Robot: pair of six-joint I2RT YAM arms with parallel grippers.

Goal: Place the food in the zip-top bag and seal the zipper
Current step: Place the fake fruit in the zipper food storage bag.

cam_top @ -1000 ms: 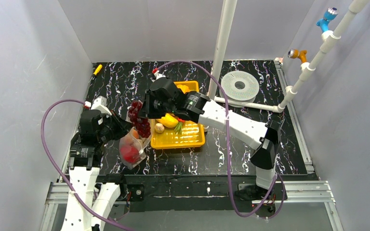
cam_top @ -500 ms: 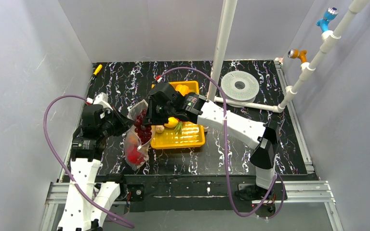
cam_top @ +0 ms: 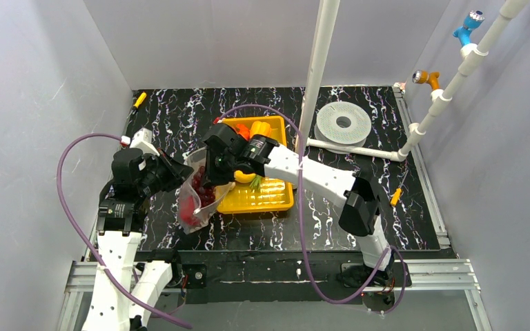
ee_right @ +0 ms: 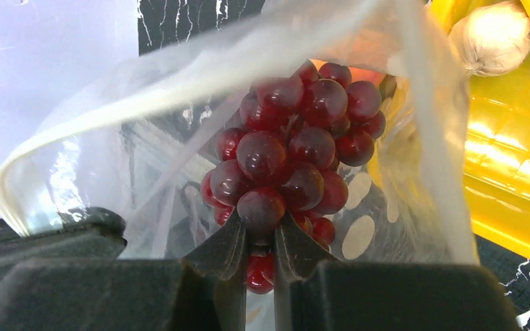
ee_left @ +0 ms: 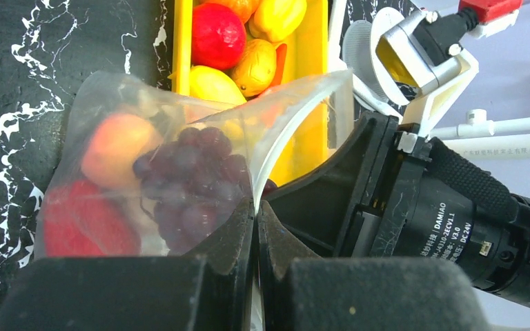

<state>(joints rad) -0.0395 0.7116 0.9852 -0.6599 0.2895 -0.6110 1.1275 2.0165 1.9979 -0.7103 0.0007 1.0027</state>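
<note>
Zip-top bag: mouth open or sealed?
Open: left hand pinches the zip-top bag rim, mouth gapes, right hand holds grapes inside it.

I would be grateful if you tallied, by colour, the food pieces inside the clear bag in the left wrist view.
Inside the zip-top bag:
Purple grape bunch, held by the right gripper: 1
Orange-peach fruit: 1
Red fruit: 1
Total: 3
</note>
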